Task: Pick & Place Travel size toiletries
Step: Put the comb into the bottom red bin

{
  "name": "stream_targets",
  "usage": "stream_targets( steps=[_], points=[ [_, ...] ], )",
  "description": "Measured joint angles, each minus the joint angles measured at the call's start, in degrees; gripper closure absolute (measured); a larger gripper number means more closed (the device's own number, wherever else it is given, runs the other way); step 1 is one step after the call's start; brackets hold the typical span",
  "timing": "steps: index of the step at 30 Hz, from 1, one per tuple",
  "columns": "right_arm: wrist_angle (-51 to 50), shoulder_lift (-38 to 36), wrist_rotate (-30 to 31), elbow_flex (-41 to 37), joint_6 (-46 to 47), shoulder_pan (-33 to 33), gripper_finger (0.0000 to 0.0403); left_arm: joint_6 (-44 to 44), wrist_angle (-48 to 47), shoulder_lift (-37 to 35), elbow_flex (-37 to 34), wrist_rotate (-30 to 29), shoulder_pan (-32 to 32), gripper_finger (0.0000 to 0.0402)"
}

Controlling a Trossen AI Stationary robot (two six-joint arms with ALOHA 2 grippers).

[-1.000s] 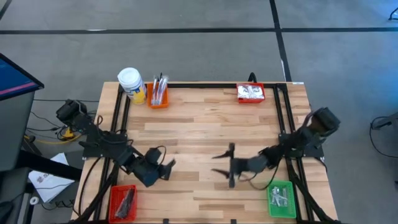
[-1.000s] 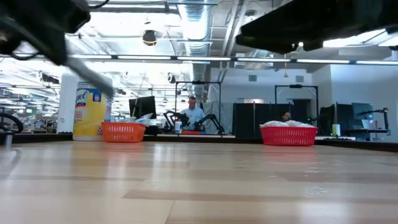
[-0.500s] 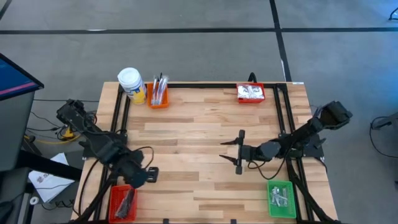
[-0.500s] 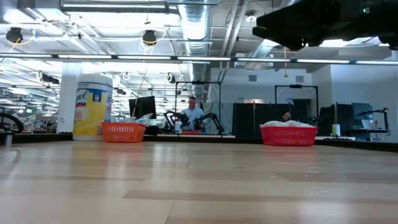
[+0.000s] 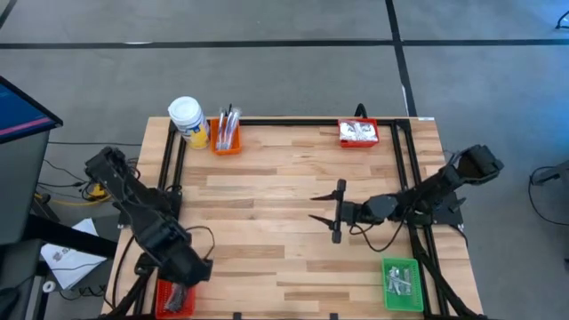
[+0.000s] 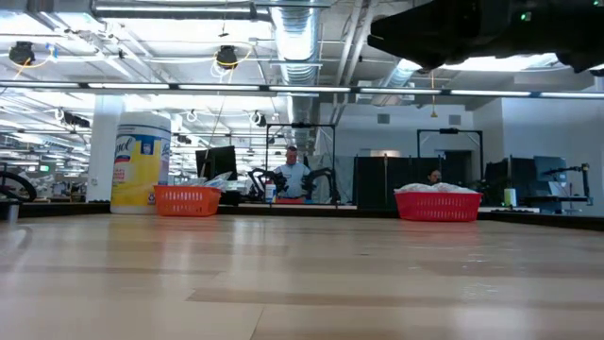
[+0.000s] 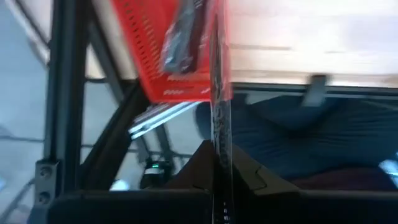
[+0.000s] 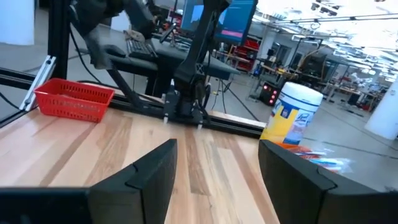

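Observation:
My left gripper [image 7: 219, 163] is shut on a dark grey flat bar [image 7: 217, 93], seen edge-on. It hovers over the red bin [image 5: 164, 298] at the table's near-left corner, where another dark bar [image 7: 185, 34] lies. My right gripper [image 5: 318, 208] hangs open and empty above the table's middle [image 8: 217, 180]. White-blue toothbrushes stand in the orange bin [image 5: 225, 135]. Silvery sachets fill the far red bin [image 5: 358, 133]. White packets lie in the green bin [image 5: 402, 283]. My left gripper pinches the dark grey bar between its two fingers [image 7: 202, 168]. The bar's free length [image 7: 216, 74] sticks out ahead past the fingertips. The fingers point down from above toward the red bin. The bar is lifted clear and touches nothing else.
A white-capped yellow jar [image 5: 188, 118] stands at the far-left corner beside the orange bin [image 6: 186, 200]. A black frame rail [image 5: 302, 122] runs along the table's edges. Bare wood lies between the bins [image 5: 267, 191]. A person [image 6: 291, 175] sits far behind the table.
My left gripper has carried the bar from the table's left middle toward the near-left corner, ending over the red bin, and has left the low view. My right gripper has drifted a little toward the far edge, staying open.

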Motion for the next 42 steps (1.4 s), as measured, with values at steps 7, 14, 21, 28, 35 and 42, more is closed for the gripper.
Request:
stream_targets(
  steps=[7,14,21,28,35,42],
  points=[
    [-0.10,0.00,-5.15,0.00,1.06,-3.02,0.0184,-0.45,0.63,6.72,-0.01,1.50,-3.47,0.0398],
    [-0.17,0.02,-5.28,0.00,1.75,-3.00,0.0184,-0.53,1.73,11.96,-0.02,2.03,-6.11,0.0397],
    [-0.26,0.04,-5.28,0.00,1.78,-1.96,0.0184,-0.39,2.12,15.00,-0.02,1.92,-8.46,0.0397],
    [-0.39,0.04,-5.25,0.00,1.78,-1.90,0.0184,-0.26,2.21,16.00,-0.02,-0.26,-10.47,0.0396],
    [-0.46,0.04,-5.25,0.00,1.78,-1.90,0.0184,-0.15,2.16,16.00,-0.02,-3.98,-10.70,0.0396],
    [-0.55,0.04,-5.25,0.00,1.78,-1.90,0.0184,-0.17,2.25,16.16,-0.66,-3.94,-10.70,0.0396]
  ],
)
